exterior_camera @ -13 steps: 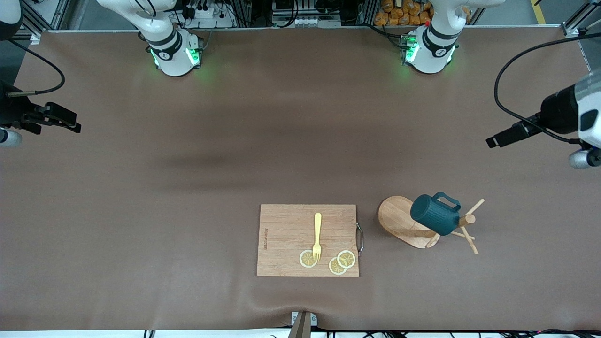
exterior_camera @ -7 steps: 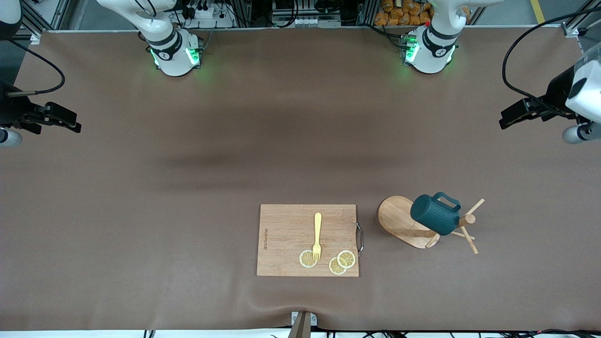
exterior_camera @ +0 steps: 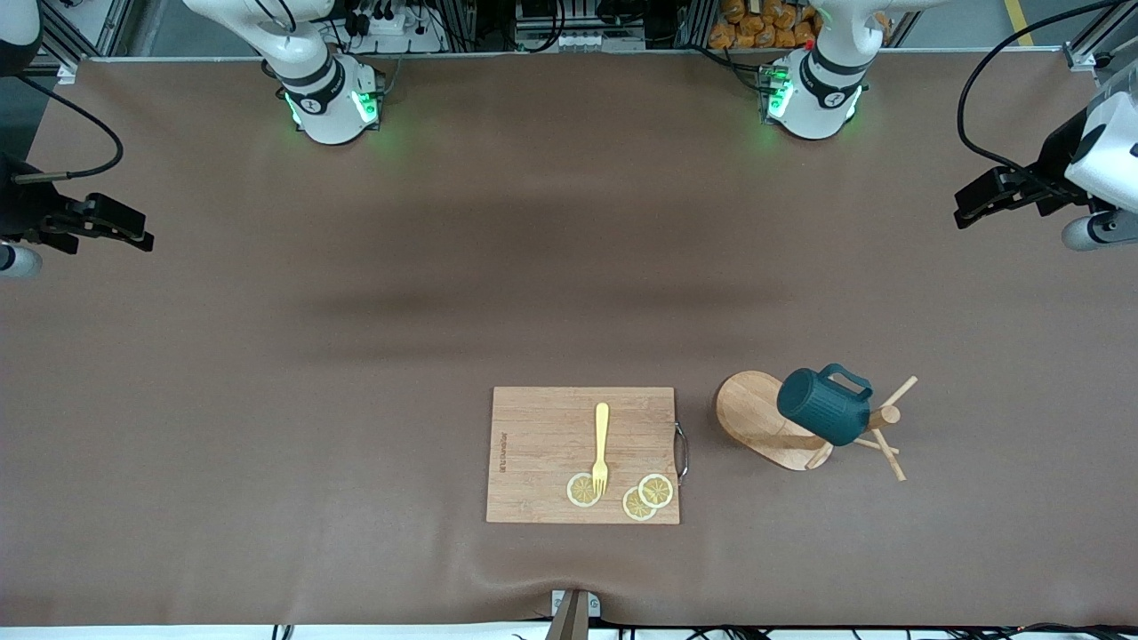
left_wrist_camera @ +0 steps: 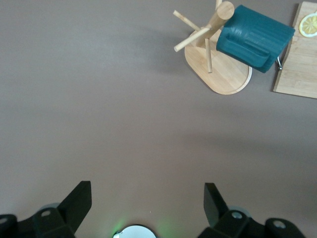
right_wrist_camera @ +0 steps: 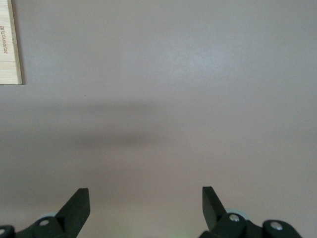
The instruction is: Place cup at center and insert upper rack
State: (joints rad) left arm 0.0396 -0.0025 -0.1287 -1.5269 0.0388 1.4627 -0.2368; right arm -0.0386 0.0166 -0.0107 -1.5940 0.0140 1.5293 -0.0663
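The dark teal cup [exterior_camera: 822,407] hangs on the pegs of the light wooden upper rack [exterior_camera: 756,418], close to its post, toward the left arm's end of the table. The left wrist view shows the cup [left_wrist_camera: 255,37] and the rack [left_wrist_camera: 223,74] well away from the fingertips. My left gripper [exterior_camera: 965,209] is open and empty, over bare table at the left arm's end, apart from the rack; in its own view the left gripper [left_wrist_camera: 147,196] frames only table. My right gripper [exterior_camera: 133,233] waits open and empty at the right arm's end; its own view shows the right gripper [right_wrist_camera: 145,198] over bare mat.
A rectangular wooden cutting board [exterior_camera: 533,444] lies beside the rack, toward the table's middle. On it lie a yellow fork [exterior_camera: 601,444] and lemon slices [exterior_camera: 647,496]. A corner of the board [right_wrist_camera: 9,44] shows in the right wrist view. Brown mat covers the table.
My left gripper has swung away from the rack, toward the side where the robot bases stand and the table's end. The right arm, cup and rack have not moved.
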